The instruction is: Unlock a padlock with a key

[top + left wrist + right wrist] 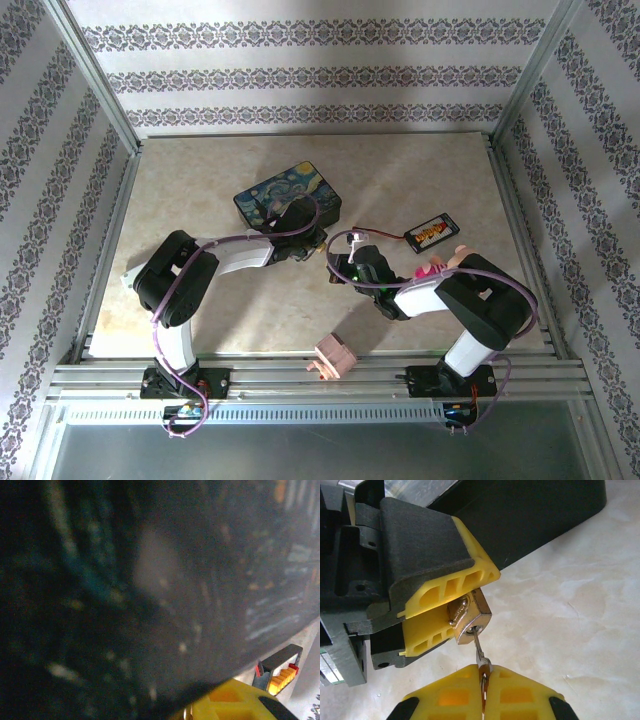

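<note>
The padlock [470, 617] sits just beside the near edge of the painted box [530, 515], over the counter [580, 610]. It is pinched between the yellow fingers of the left tool [465, 605], with its keyhole face turned away from the box. The key [479, 647] lies on the padlock's far side from the box, its tip in the keyhole. The right tool [482, 682], farther still from the box, has its fingers pressed together on the key's head. From above, both tools meet just in front of the box.
</note>
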Action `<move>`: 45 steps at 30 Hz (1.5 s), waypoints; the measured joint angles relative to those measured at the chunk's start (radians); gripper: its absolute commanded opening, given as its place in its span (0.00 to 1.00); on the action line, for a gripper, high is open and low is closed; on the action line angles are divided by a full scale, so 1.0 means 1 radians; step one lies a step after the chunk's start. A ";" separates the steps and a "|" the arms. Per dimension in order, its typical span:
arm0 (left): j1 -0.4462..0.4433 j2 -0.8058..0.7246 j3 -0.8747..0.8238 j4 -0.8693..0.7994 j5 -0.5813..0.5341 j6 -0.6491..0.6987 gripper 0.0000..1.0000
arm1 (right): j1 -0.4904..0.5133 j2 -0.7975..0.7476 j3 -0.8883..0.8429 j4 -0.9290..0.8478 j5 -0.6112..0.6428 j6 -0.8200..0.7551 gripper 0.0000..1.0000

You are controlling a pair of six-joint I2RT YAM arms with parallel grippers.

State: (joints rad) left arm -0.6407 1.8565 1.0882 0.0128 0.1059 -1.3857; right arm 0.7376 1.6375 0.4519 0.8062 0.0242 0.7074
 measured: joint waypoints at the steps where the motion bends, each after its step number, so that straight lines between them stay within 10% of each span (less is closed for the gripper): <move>1: 0.000 0.002 0.000 0.004 0.000 -0.001 0.11 | 0.000 0.000 0.000 0.001 0.002 0.000 0.00; 45: 0.000 0.013 0.000 0.034 -0.009 0.002 0.10 | -0.029 0.055 0.000 0.067 -0.048 0.106 0.00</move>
State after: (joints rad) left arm -0.6407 1.8694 1.0885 0.0471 0.0967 -1.3842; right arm 0.7086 1.6920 0.4522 0.8734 -0.0242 0.8131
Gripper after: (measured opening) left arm 0.268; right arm 0.043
